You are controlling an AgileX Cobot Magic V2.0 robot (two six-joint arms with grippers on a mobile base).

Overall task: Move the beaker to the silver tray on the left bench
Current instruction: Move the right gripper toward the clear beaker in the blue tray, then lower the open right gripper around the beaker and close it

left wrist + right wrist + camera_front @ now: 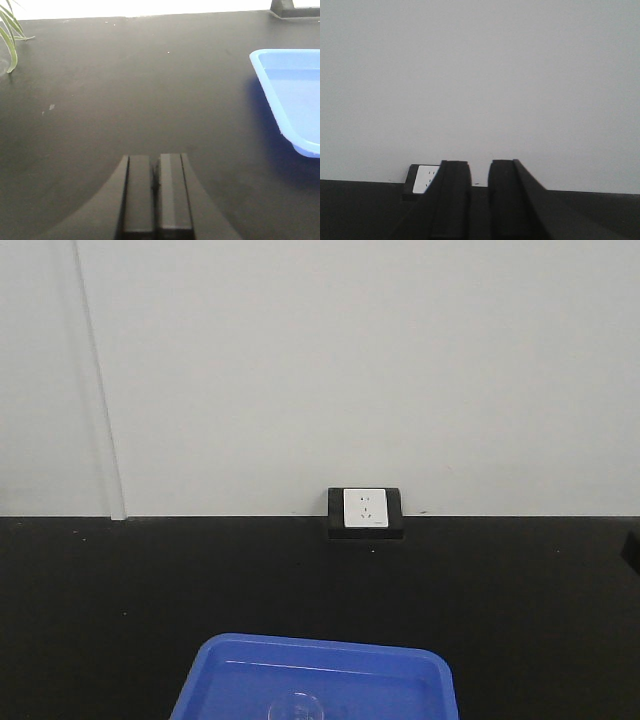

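1. The left fingers are clenched together with nothing between them, hovering low over the bare black counter.
2. The right fingers are released, with a narrow empty gap, and point at the wall.
3. The beaker stands inside the blue tray, near its front. Only its rim shows at the bottom edge of the front view.
4. Beyond the tray the counter runs to a socket box at the wall.
5. The silver tray is in no view.
6. Risks, as I judge them:
   - The clear glass is hard to make out, so an off-centre grasp could tip it.
   - A low lift could catch the blue rim.
   - The carry to an unseen tray could let smooth glass slip.
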